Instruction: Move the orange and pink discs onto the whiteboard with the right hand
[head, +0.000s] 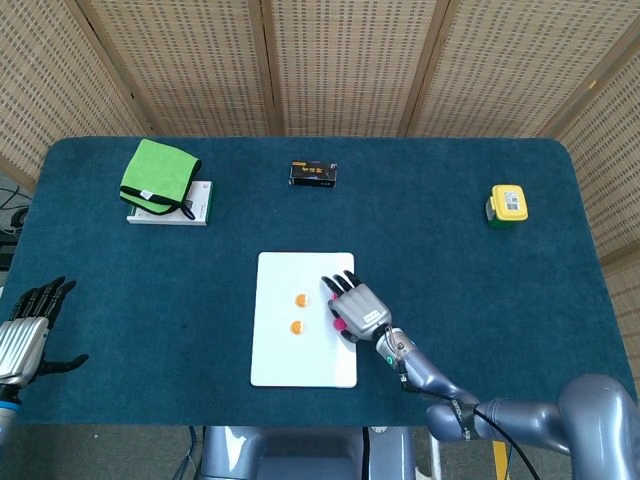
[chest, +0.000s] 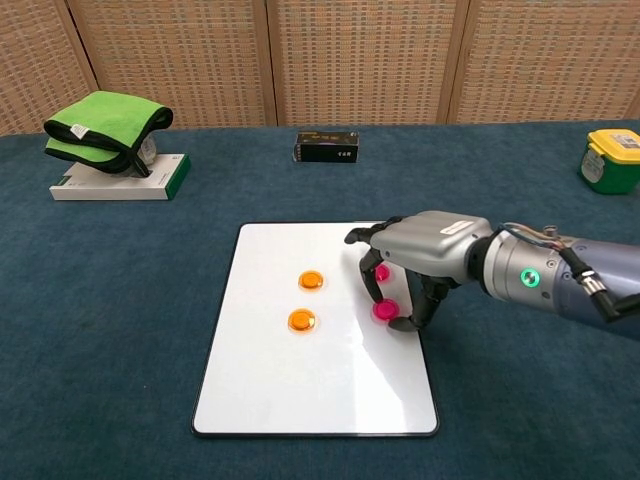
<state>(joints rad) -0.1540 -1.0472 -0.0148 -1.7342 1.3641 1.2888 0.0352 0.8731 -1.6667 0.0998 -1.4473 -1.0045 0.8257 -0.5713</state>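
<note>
Right hand (chest: 420, 255) sits over the right edge of the whiteboard (chest: 270, 385), fingers curled down and pinching a pink disc (chest: 384, 310) that rests on the board; a second pink disc (chest: 381, 271) lies just behind it under the palm. Two orange discs (chest: 305, 301) lie on the whiteboard left of the hand. Left hand (head: 25, 335) is well left of the whiteboard, fingers spread, holding nothing.
</note>
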